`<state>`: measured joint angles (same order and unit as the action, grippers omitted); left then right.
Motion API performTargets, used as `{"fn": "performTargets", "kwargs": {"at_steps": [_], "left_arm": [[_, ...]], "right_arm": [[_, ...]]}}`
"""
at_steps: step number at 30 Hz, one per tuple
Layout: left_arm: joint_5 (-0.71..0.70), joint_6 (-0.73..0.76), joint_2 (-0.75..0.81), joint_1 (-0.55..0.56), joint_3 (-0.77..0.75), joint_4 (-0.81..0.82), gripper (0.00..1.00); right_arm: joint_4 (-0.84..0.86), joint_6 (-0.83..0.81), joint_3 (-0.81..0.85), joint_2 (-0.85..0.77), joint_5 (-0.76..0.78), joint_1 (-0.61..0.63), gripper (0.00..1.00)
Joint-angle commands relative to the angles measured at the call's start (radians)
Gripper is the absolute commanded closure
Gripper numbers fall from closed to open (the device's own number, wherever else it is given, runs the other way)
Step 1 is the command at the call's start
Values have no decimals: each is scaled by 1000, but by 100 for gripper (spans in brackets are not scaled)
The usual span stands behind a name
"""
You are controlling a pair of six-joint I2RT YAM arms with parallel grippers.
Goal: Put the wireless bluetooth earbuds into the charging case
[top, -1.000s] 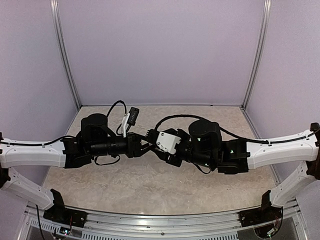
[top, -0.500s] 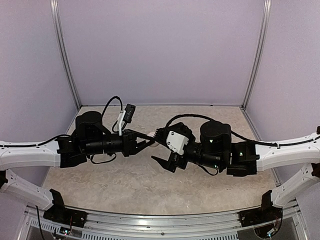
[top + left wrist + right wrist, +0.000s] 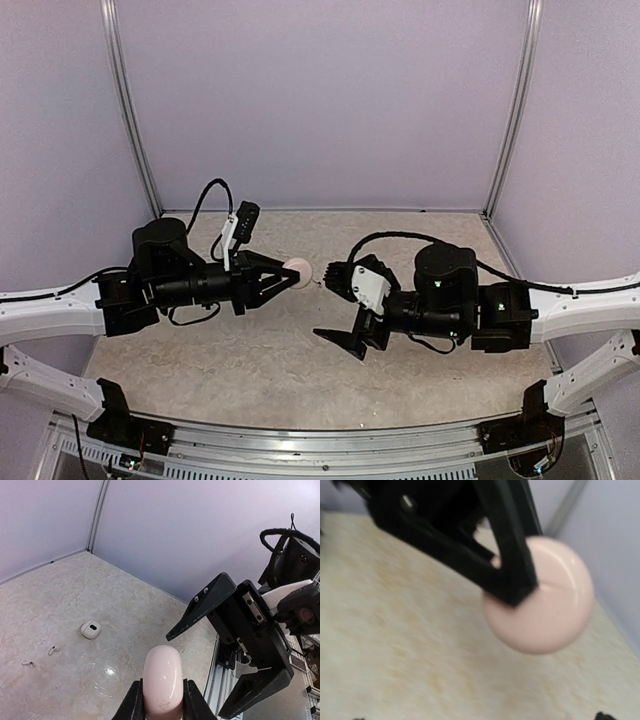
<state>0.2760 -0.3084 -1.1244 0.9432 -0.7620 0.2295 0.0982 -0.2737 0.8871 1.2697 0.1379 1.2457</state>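
Two tiny white earbuds (image 3: 53, 650) lie loose on the desk (image 3: 150, 605), near each other but not touching. The charging case (image 3: 90, 629), a small white rounded shell with a dark spot on its near face, sits just beyond them. All three rest well apart from the left claw (image 3: 162, 700), off to the left in its wrist view. The spot is too small to read as a mark or a light, and I cannot tell whether the lid is up or down.

The left claw (image 3: 283, 277) is closed to a narrow gap on a pale pink round puck (image 3: 296, 271), pinching its flat faces so the rounded edge sticks out past the fingertips. The blurred right wrist view shows a thin seam running across the puck (image 3: 545, 600).

The right claw (image 3: 338, 308) faces the puck from just beside it. Its jaws are spread wide with nothing between them, one finger high and one low.
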Motion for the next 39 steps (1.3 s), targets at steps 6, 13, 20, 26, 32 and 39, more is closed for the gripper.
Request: {"fn": "performTargets", "kwargs": {"at_steps": [6,13,20,26,32,39], "left_arm": [[95,200,27,40,11,14,83],[146,305,26,98,22,30,82],[111,345,10,149,16,55,83],[99,353,-1,155,15,70,83],[109,350,-19,156,5,83,83],[121,351,-51,156,-1,103,83]], "right_arm": [[-56,178,-4,-78,-402,-62,0],[-35,264,-7,-75,-623,-203,11],[43,339,-9,-34,-740,-229,36],[74,358,4,15,-832,-229,49],[80,360,20,34,-840,-229,57],[81,357,34,52,-841,-227,67]]}}
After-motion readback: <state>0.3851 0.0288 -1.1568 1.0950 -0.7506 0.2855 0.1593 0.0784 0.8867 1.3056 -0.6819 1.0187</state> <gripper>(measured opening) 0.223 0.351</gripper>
